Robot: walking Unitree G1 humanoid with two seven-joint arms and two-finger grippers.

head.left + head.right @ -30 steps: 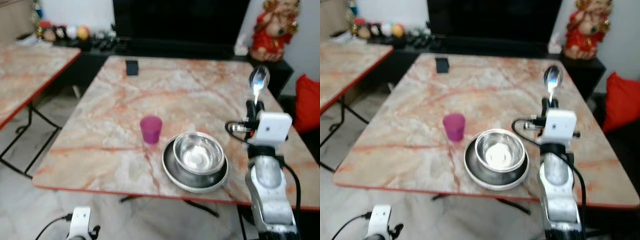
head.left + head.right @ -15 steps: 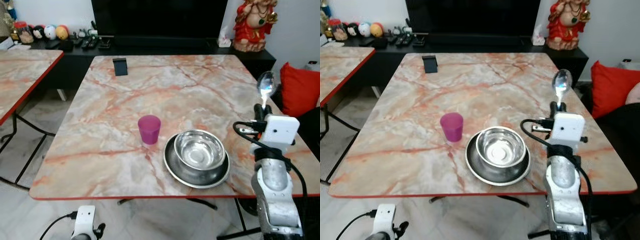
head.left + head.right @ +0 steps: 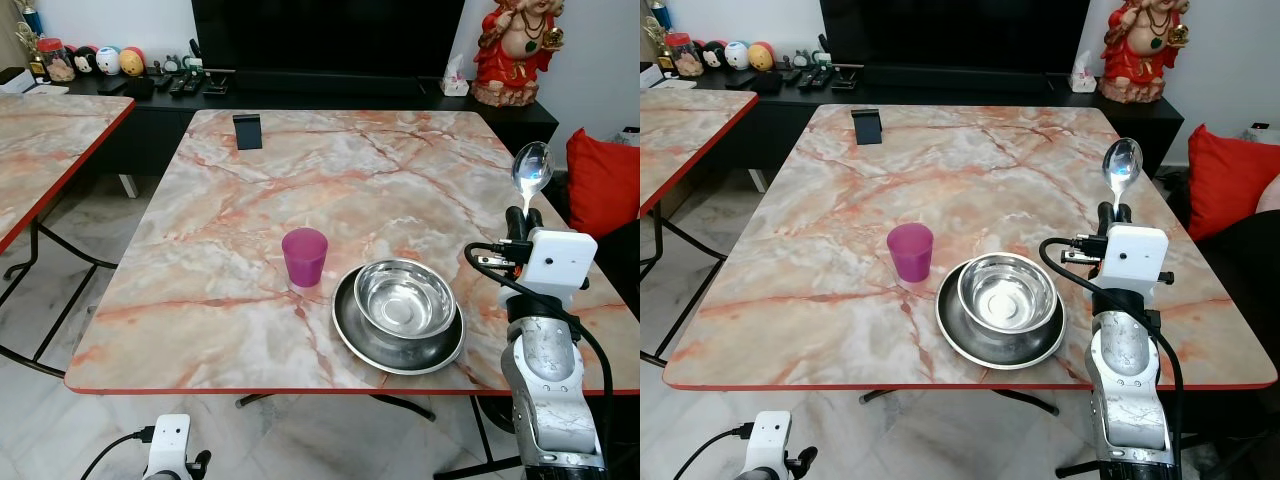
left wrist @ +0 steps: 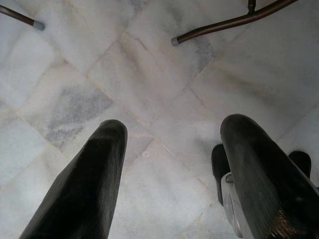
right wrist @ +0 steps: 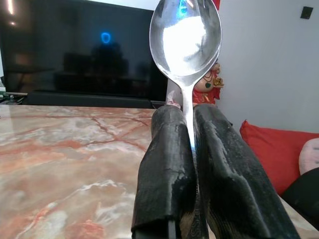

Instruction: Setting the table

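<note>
The marble-topped table [image 3: 300, 190] carries the setting so far, and the steel bowl [image 3: 405, 298] serves as the landmark. It sits inside a wider steel plate [image 3: 352, 335] close to the table's near edge. Just beside the bowl on the robot's left, and a little farther from the robot, stands a purple cup [image 3: 304, 257], upright and apart from the plate. Far beyond the bowl, near the table's far-left corner, a small dark block [image 3: 247, 130] stands on edge.

To the right of the bowl, the right gripper [image 3: 521, 217] is raised above the table's right edge, its fingers [image 5: 167, 164] pressed together on the handle of a metal spoon [image 3: 531, 168]. The spoon stands upright with its bowl end uppermost (the right wrist view shows the handle pinched between the two black pads and the shiny scoop above them). It touches neither bowl nor plate.

The left gripper [image 4: 169, 169] hangs low over the pale marble floor [image 4: 149, 74], nearer the robot than the bowl and to its left; its fingers [image 4: 89, 184] are spread wide with nothing between them.

Beyond the bowl, past the table's far edge, a dark screen [image 3: 330, 35] and a red figurine [image 3: 515, 50] stand on a low black cabinet. A red cushion [image 3: 602, 185] lies to the bowl's right, off the table.
</note>
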